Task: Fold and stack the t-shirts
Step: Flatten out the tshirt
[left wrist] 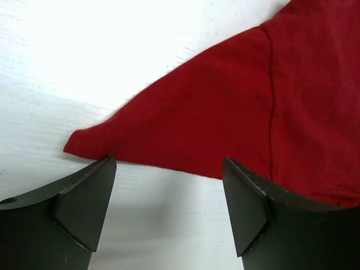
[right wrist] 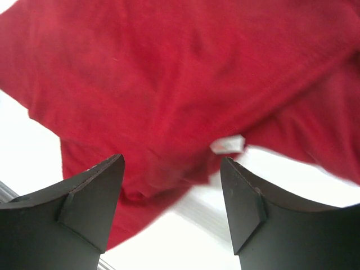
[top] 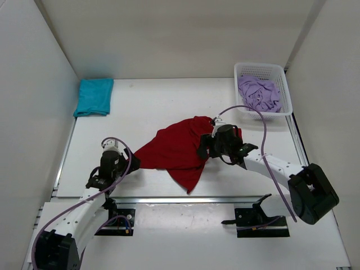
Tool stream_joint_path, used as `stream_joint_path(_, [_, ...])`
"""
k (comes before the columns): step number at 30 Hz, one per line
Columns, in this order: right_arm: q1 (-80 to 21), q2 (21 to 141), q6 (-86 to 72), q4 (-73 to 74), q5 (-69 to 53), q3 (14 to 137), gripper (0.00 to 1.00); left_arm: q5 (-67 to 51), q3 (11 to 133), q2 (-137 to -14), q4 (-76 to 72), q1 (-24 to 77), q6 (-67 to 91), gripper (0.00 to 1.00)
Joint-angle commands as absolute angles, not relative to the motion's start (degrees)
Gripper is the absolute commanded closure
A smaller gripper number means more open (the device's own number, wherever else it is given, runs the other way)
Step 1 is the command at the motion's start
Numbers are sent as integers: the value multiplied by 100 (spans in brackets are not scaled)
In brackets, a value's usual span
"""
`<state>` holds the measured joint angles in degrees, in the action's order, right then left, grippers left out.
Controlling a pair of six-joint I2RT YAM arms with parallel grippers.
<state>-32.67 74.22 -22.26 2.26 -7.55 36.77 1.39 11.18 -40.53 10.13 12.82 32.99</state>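
Left gripper [top: 130,164], seen from above, is standing with its jaws wide and nothing between them. It is pointing at the nearest corner of the dark red t-shirt [top: 174,149], which is lying rumpled just ahead of it on the white table [top: 157,104]. Right gripper [top: 205,147] is hovering over the shirt's opposite side; this view is not showing its opening clearly. Well beyond the left gripper, the teal t-shirt [top: 94,97] is lying folded in the far corner, close to the left wall [top: 34,101]. Beyond the right gripper, the lilac t-shirt [top: 259,93] is sitting bunched inside the white mesh basket [top: 286,93]. Bare table is lying open ahead of both grippers, between the red shirt and the far edge. A metal rail [top: 169,199] is running along the near edge behind them.

From the left wrist, the dark fingers [left wrist: 84,208] are showing spread wide. The shirt's pointed corner is lying flat just past the left fingertip, a straight seam is running up the cloth ahead of the right one, and white table is filling the gap between the tips.

From the right wrist, the fingers [right wrist: 247,208] are likewise showing spread wide, gripping nothing, with red cloth filling most of the space ahead. A small white patch [right wrist: 228,145] is sitting at the cloth's edge near the right fingertip, too blurred to read.
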Motion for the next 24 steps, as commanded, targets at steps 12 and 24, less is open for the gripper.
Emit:
stream_joint_path(12, [-3269,7823,-2223,-387,-677,4158,87,176,1222,-5071,98,1380,3568,61])
stream_joint_path(24, [-3428,6575,-2013,394,-141,4587,100,167,2951,-5361,-18,1433,3419,100])
